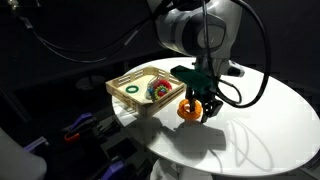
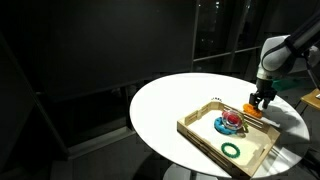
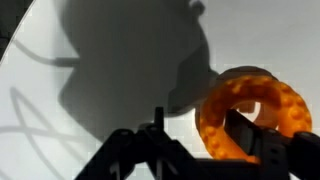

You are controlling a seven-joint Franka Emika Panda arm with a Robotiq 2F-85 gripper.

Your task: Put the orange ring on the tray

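The orange ring (image 3: 262,98) fills the right of the wrist view. One finger of my gripper (image 3: 205,135) passes through its hole and the other is outside its left wall, and the gripper is closing on the ring's band. In both exterior views the gripper (image 1: 196,104) (image 2: 260,100) is at the orange ring (image 1: 187,110) (image 2: 254,112), just above the white table, beside the edge of the light-wood tray (image 1: 121,92) (image 2: 196,127). The ring is outside the tray.
The tray holds a green ring (image 1: 131,90) (image 2: 231,150) and a red ring on a teal piece (image 1: 160,88) (image 2: 231,123). The round white table (image 1: 260,120) (image 2: 165,105) ends near the tray. Dark surroundings and cables (image 1: 80,125) lie beyond.
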